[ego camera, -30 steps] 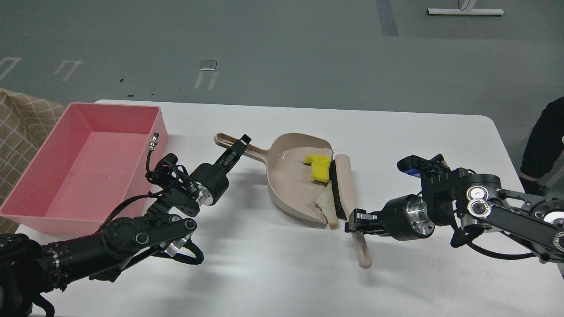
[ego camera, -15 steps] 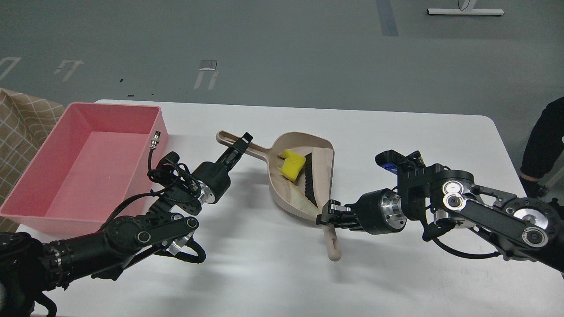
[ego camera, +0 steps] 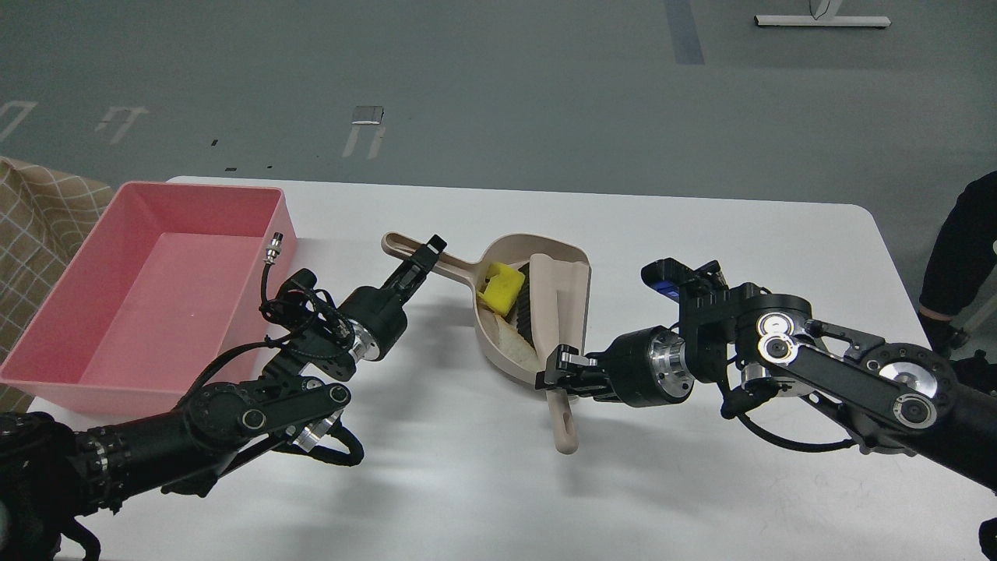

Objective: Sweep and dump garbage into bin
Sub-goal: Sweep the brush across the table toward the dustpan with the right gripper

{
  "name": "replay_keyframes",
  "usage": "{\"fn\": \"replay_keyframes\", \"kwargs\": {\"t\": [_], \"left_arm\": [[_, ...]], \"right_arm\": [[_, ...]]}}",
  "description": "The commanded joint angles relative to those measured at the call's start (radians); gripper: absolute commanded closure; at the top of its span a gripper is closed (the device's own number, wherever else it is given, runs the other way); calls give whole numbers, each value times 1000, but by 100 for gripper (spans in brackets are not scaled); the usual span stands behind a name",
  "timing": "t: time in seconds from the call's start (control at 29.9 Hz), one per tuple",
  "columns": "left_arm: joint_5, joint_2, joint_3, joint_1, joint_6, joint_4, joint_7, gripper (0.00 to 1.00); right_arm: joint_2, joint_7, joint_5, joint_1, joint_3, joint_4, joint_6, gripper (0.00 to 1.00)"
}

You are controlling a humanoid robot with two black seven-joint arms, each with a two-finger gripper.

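Note:
The beige dustpan [ego camera: 572, 269] lies at mid-table, its handle [ego camera: 405, 248] pointing left. My left gripper [ego camera: 423, 262] is shut on that handle. My right gripper [ego camera: 558, 372] is shut on the handle of the beige brush [ego camera: 557, 312], whose black bristles lie inside the pan. The yellow sponge [ego camera: 501, 286] sits deep in the pan against its left wall. The white bread slice [ego camera: 516, 345] lies in the pan below the sponge, partly hidden by the bristles. The pink bin [ego camera: 148, 288] stands at the table's left and holds nothing that I can see.
The white table [ego camera: 701, 234] has bare surface to the right and front. A checked beige cloth [ego camera: 39, 218] shows beyond the bin at the left edge. A dark-clothed person [ego camera: 962, 257] is at the right edge.
My right gripper has swept the brush leftward, pushing the sponge and bread from the pan's mouth deep into the pan. The left gripper and dustpan have stayed almost still.

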Motion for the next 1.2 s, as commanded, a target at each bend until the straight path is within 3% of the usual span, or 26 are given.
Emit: {"fn": "replay_keyframes", "kwargs": {"t": [0.0,0.43,1.17], "left_arm": [[-4,-1,0,1,0,0,-2,100],[-20,2,-3,-1,0,-5,-2,100],[-47,4,-5,-1,0,-6,-2,100]], "right_arm": [[-19,0,3,5,0,6,0,100],[-104,0,4,6,20,33,0,100],[-137,0,4,9,128,69,0,100]]}}
